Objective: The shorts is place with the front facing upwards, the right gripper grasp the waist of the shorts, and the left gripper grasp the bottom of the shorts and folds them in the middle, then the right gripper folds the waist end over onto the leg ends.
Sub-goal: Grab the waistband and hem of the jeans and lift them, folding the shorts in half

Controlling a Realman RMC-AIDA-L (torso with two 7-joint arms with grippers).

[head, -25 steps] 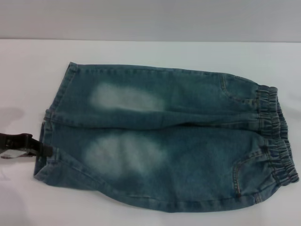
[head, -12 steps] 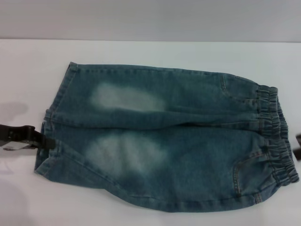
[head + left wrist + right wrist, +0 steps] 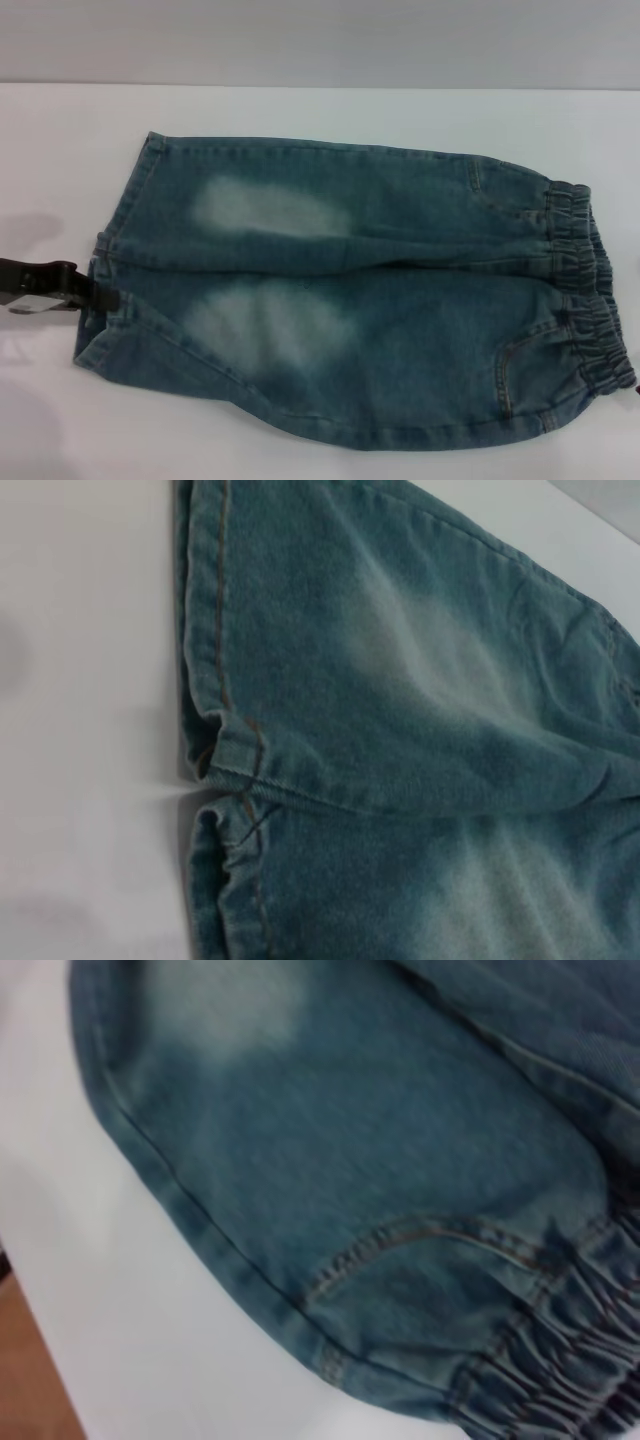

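Left gripper (image 3: 95, 297) has edged onto leg ends (image 3: 100, 300) of shorts (image 3: 360, 300) near tabletop (image 3: 60, 140) left edge; fingers closed on the fabric. Right gripper gone from view, waist (image 3: 585, 290) ungrasped.

white table (image 3: 60, 130) | shorts (image 3: 360, 300) lying flat, waistband to the right

A white table (image 3: 330, 115) fills most of the head view, its top smooth and evenly lit, with soft grey shadows at its left side. Behind its far edge stands a plain pale grey wall (image 3: 320, 40). In the right wrist view a brown floor (image 3: 30, 1360) shows beyond the table's edge.
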